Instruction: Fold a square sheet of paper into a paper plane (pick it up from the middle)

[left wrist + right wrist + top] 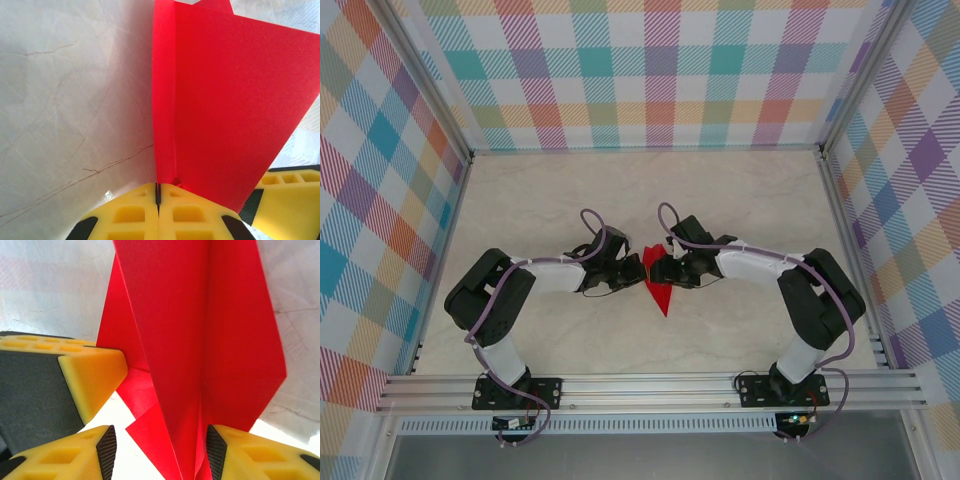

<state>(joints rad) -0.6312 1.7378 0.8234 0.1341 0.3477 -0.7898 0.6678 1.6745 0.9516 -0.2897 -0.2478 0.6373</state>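
From my remote station I was looking into a robotics lab test cell. The desk (570, 200) had a pale marble-look top, boxed in by aluminium profile rails (650, 385) and corner posts. Printed plaid backdrop panels (640, 70) closed off three sides. Two black-and-white robot arms (495, 300) stood on black base plates (517, 392) bolted to the near rail.

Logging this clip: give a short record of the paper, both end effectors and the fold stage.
paper: red, creased, folded to a point
left end effector: shut on paper at a crease
right end effector: open, fingers either side of paper
table: pale, marbled
stage: mid-fold
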